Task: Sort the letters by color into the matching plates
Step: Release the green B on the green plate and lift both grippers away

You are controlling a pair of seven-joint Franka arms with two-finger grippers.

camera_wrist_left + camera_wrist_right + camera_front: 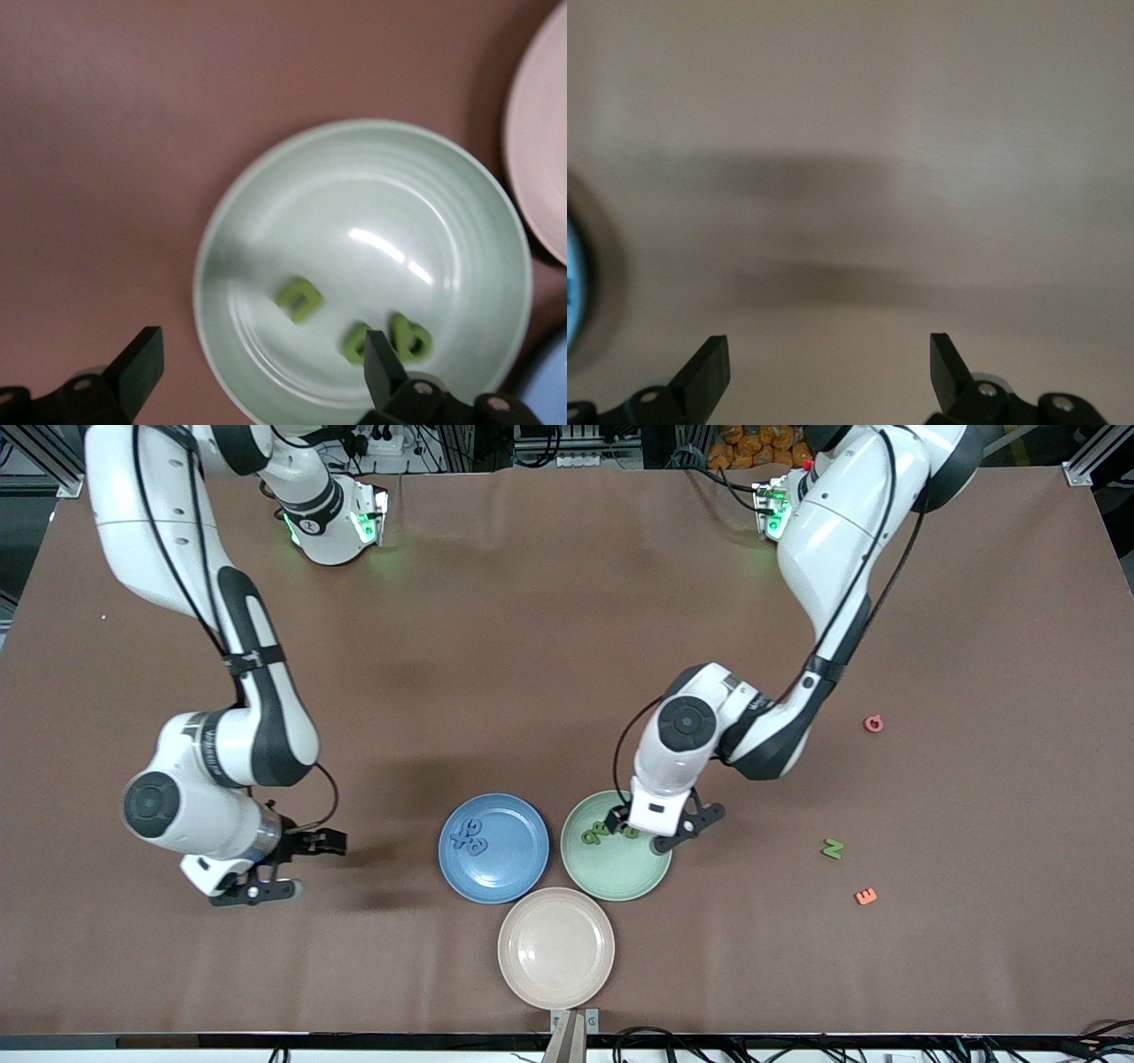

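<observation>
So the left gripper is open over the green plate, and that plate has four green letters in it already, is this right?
Not quite: the left gripper is open over the green plate, but the left wrist view shows only three green letters in it. A fourth green letter lies on the table.

**Items outside the sorting job**

A beige plate (556,948) is seen on the brown table (532,646), nearest the front camera, and nothing is seen in it. Its rim is also caught at the edge of the left wrist view (540,142). Toward the left arm's end of the table, two stray letters are found lying flat: a pink-red one (873,724) farther from the camera, and an orange one (866,896) nearer to it.
</observation>
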